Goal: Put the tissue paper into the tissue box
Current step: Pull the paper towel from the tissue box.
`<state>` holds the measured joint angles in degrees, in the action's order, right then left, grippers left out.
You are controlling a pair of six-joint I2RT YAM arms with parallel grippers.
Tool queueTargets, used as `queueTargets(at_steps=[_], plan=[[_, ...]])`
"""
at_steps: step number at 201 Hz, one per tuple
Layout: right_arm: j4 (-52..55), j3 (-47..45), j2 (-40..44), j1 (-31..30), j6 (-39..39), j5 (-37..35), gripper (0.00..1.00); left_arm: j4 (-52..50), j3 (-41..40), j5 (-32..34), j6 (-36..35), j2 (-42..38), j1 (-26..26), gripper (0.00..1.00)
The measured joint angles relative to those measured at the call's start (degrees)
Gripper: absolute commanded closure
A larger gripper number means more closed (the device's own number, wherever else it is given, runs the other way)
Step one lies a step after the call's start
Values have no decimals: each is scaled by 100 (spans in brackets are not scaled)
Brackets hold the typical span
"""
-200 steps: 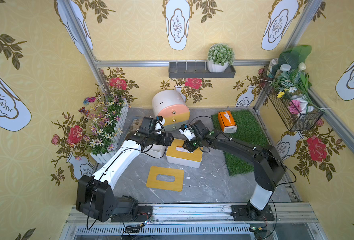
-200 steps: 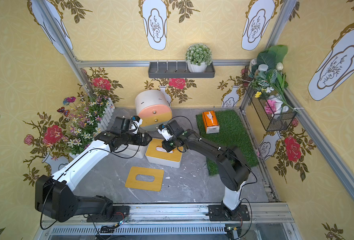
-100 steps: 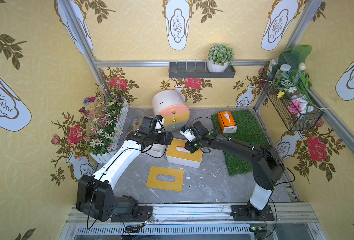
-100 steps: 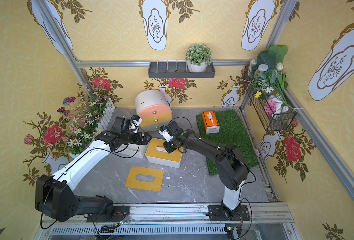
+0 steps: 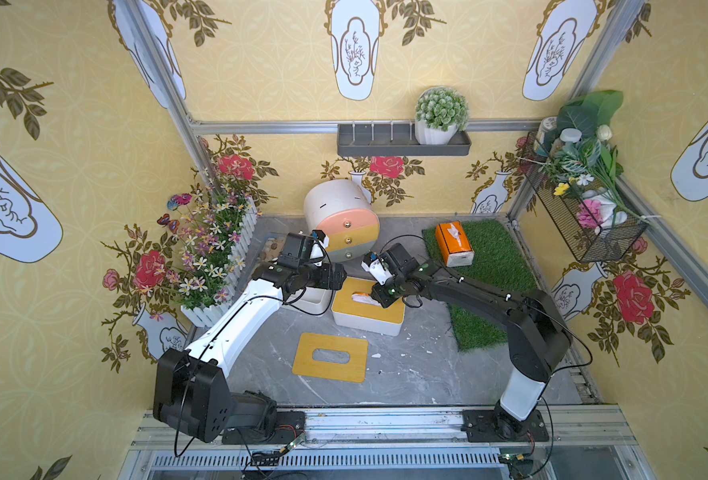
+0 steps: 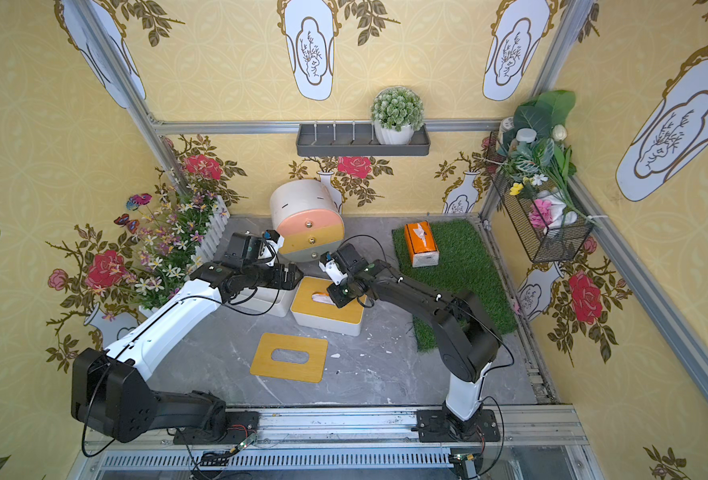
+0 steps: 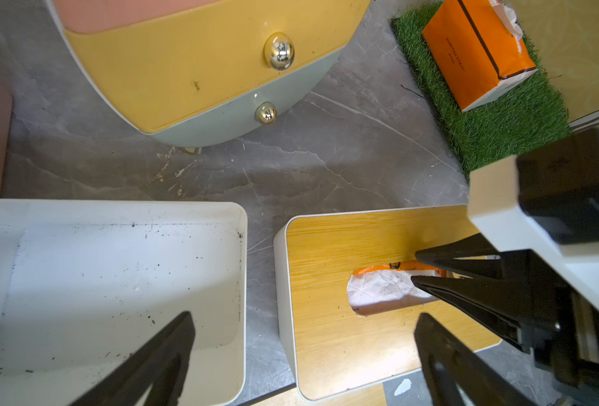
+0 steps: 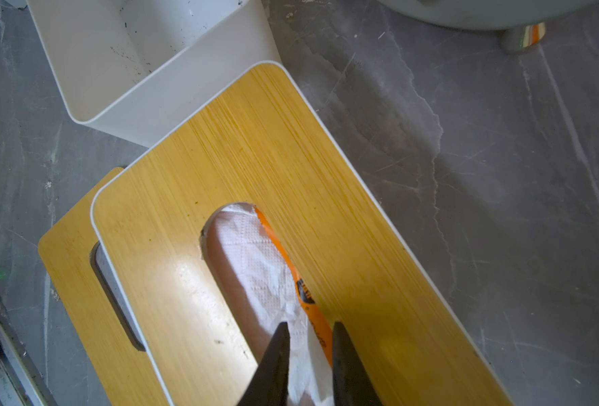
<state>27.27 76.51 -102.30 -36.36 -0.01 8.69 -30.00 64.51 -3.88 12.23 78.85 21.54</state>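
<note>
Grey marble desk, both top views: white tissue box with bamboo slotted lid mid-desk, right hand at slot.
Left wrist: left hand wide open, empty.
Right wrist: right hand nearly closed, over white tissue paper lying inside slot.
Your risk: thin sheet tears, or lid lifts, if pulled askew.

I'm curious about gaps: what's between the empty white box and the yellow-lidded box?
Just a narrow strip of bare grey floor separates the empty white box from the yellow-lidded box, shown in the left wrist view.
</note>
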Motion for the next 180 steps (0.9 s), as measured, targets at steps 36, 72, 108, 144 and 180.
queueTargets(at_steps=[36,72,108,144,180], plan=[[184,-133,122,-2,2,0,73,0,0,0,0,0,0,0],[197,-199,177,0,4,-20,73,0,0,-2,0,0,0,0],[192,-199,160,13,22,-22,76,0,0,-2,0,0,0,0],[188,-199,107,42,44,-7,80,-2,2,-2,-2,0,0,0],[184,-186,72,42,44,13,94,-4,9,-2,-2,24,0,0]])
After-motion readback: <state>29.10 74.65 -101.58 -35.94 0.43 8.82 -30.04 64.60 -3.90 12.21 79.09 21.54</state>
